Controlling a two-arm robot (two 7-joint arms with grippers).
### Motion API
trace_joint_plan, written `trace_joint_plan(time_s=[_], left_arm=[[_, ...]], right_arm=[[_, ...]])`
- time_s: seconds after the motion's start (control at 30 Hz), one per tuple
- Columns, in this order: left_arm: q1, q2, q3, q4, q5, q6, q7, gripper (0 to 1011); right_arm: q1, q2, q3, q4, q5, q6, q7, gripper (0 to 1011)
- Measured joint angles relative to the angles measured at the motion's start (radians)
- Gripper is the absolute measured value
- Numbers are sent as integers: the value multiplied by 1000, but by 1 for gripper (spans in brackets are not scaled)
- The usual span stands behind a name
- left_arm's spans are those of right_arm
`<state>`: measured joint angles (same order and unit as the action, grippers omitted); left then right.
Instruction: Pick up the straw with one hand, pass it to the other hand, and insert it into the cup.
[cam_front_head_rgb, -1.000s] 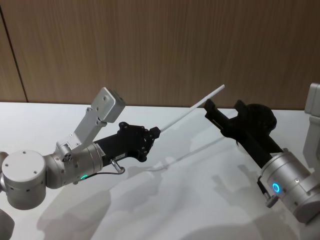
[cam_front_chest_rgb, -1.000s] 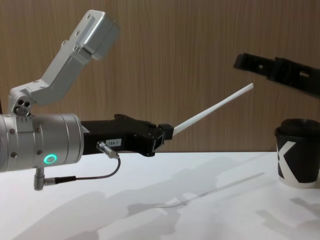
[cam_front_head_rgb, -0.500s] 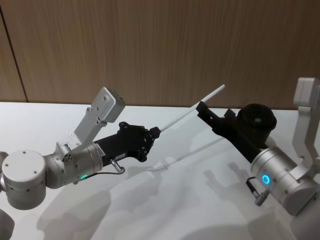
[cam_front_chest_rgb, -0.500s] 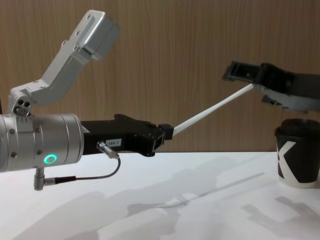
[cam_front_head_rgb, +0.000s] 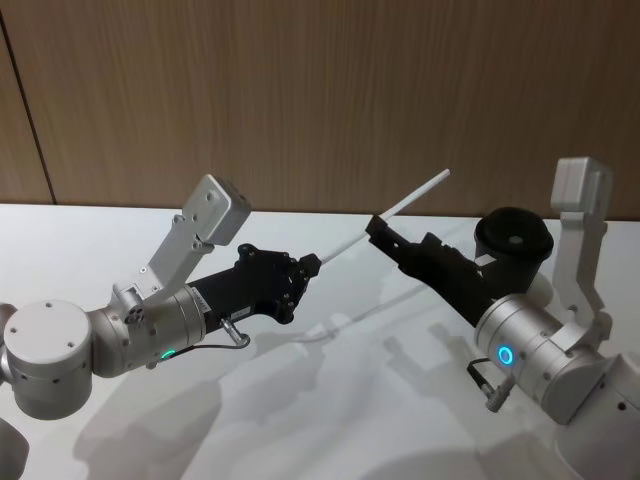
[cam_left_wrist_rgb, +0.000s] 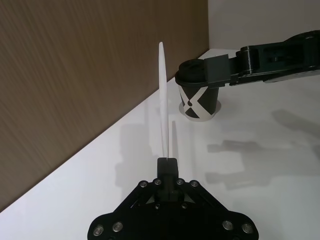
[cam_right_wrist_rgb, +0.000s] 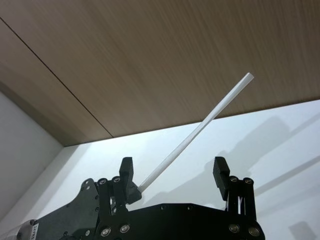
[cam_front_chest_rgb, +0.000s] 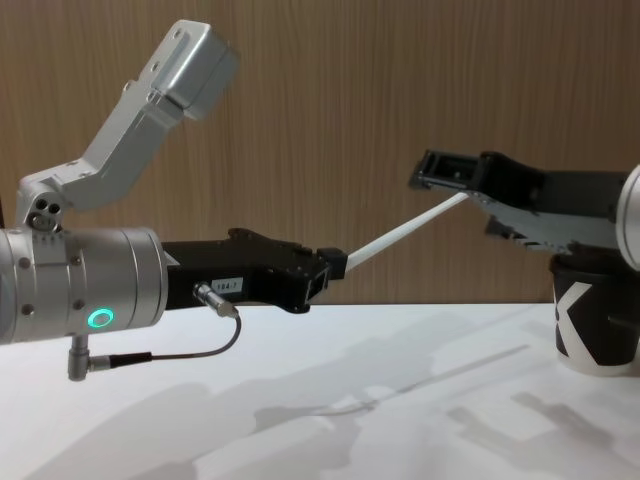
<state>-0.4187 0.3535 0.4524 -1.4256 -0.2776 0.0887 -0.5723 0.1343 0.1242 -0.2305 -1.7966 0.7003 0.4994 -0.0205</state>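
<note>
Left gripper (cam_front_head_rgb: 311, 262) sits near left, above the white table (cam_front_head_rgb: 90, 235), arm reaching in from the left edge and pointing right and far. Its jaws are pinched tight on the low end of the straw (cam_front_head_rgb: 412, 195). The straw is off the table, in the air near the middle of the scene, slanting up and to the right toward the far side, with its top end free. Right gripper (cam_front_head_rgb: 378, 228) comes in from the near right on a silver wrist with a blue ring light, pointing left and far, but has not reached the straw yet. Its jaws are spread wide, with the fingertips still short of the straw. The black cup (cam_front_head_rgb: 512, 235) stands upright on the table at far right, just behind the right gripper and apart from the straw. A wood wall (cam_front_head_rgb: 300, 100) is farthest back.
</note>
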Motion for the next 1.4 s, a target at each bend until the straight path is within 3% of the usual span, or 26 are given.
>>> trace_joint_plan(time_s=[0.53, 1.4], left_arm=[[0, 0, 0, 0, 0, 0, 0, 0], [0, 0, 0, 0, 0, 0, 0, 0]], right_arm=[[46, -12, -7, 63, 46, 23, 11, 1001], [143, -110, 59, 200, 141, 71, -121, 1001]])
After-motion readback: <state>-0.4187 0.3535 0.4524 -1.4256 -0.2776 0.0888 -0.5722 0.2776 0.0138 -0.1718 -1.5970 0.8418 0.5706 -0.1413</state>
